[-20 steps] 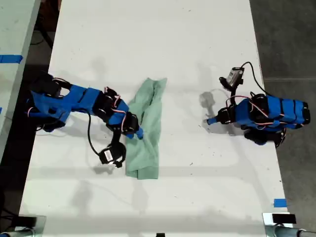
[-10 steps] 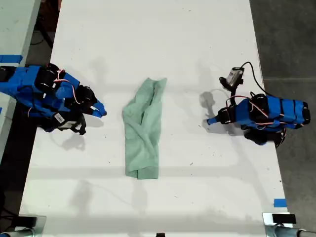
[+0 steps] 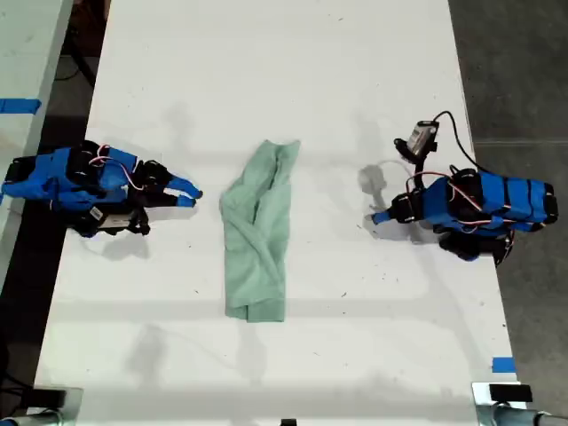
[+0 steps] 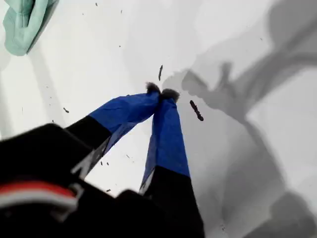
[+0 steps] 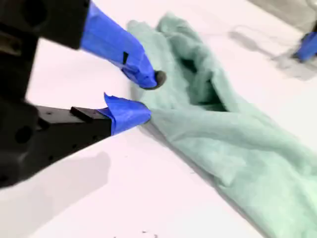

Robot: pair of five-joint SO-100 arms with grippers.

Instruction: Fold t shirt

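T shirt [image 3: 258,232] is lying rumpled mid-tabletop [image 3: 355,80]. My second gripper [image 5: 143,95] is hovering slightly open, empty, beside it; my first gripper [image 4: 161,92] is closed, empty. Risk: pinching bunched layers, dragging whole shirt.

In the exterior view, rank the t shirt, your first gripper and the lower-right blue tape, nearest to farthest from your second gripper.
1. t shirt: mid-table, beside my second gripper.
2. my first gripper: beyond the shirt, exterior view's right.
3. blue tape: exterior view's lower right.

mint-green t shirt [image 3: 258,232], white table [image 3: 337,80]
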